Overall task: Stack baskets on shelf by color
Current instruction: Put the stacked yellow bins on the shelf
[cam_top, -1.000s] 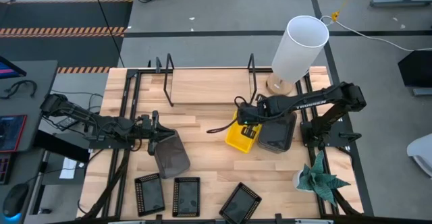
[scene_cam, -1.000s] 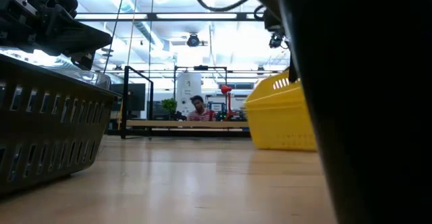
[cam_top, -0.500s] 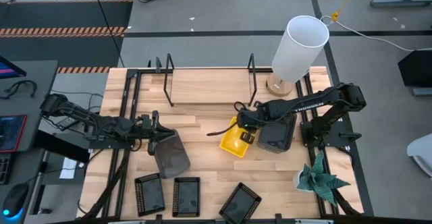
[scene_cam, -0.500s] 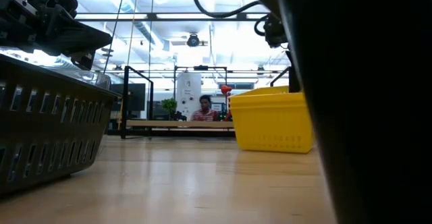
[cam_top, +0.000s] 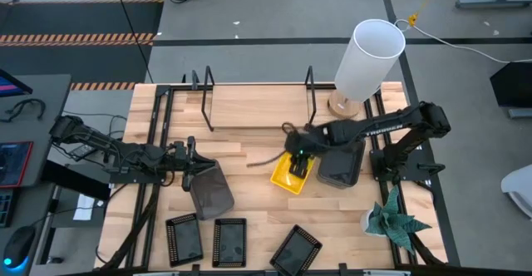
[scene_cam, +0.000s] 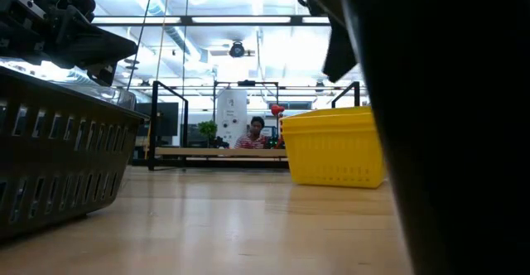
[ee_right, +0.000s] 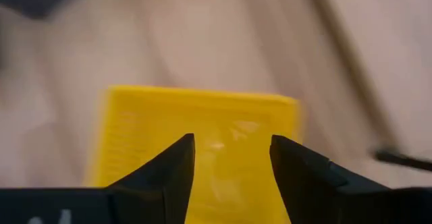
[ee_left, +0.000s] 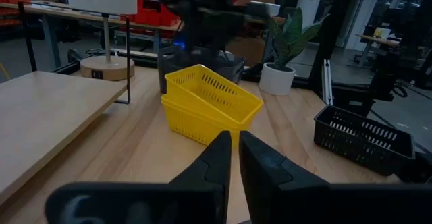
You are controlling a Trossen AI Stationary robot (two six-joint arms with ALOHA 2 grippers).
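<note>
Two yellow baskets sit nested on the tabletop at mid-right, the upper one askew in the lower. My right gripper hangs open just above them, clear of the rim in the low view. My left gripper stands at the left, shut above a dark grey basket. Another dark grey basket rests under the right arm. The shelf at the back holds no baskets. My left gripper hovers above the dark grey basket, coming level from the table's left. The wrist view shows the yellow baskets beyond the near-closed fingers. The basket is below them; whether its lower edge touches the table I cannot tell.
Three black mesh baskets lie along the near edge. A white lamp stands at the back right, a potted plant at the near right. Wire uprights frame the shelf.
My right gripper has opened and let go of the yellow basket, shifting slightly toward the table's left. The basket, tilted and raised a second ago, has come down and now sits on the table, a little further left.
</note>
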